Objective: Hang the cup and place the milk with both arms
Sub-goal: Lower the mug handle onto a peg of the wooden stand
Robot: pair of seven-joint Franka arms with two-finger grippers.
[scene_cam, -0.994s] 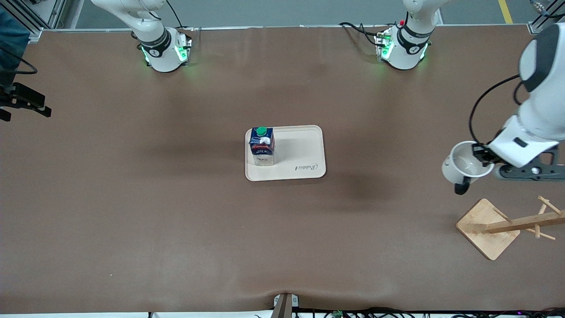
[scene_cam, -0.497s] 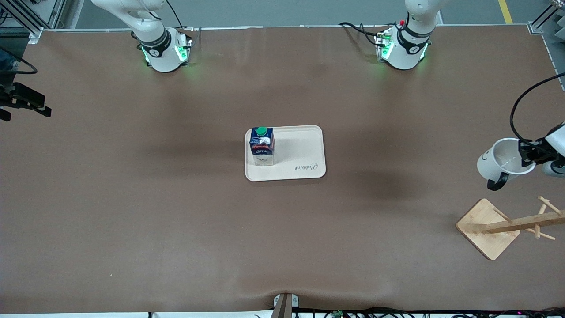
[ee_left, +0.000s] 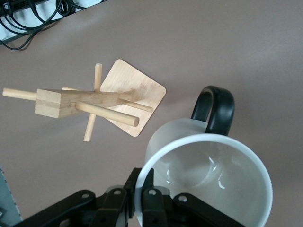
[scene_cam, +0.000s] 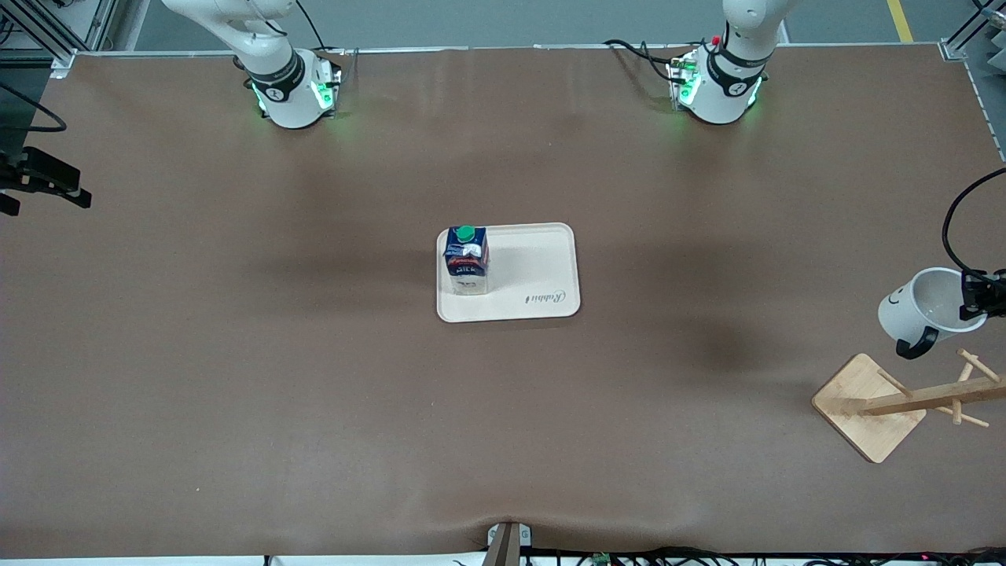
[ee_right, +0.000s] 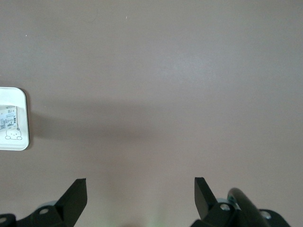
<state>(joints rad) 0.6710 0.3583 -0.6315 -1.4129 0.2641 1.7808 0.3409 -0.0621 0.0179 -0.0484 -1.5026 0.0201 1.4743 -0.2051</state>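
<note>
The white cup with a smiley face and a black handle hangs tilted in the air, over the table beside the wooden rack. My left gripper is shut on its rim, one finger inside and one outside. In the left wrist view the cup shows its empty inside, with the gripper pinching the rim and the rack below. The milk stands upright on the beige tray at mid-table. My right gripper is open over bare table, holding nothing.
The rack has a square wooden base and several pegs sticking out of its post. It stands near the left arm's end of the table, nearer to the front camera than the cup. A corner of the tray shows in the right wrist view.
My left gripper has carried the cup toward the left arm's end of the table, closer to the rack. Most of the left arm has left the front view. Milk and tray are unmoved.
</note>
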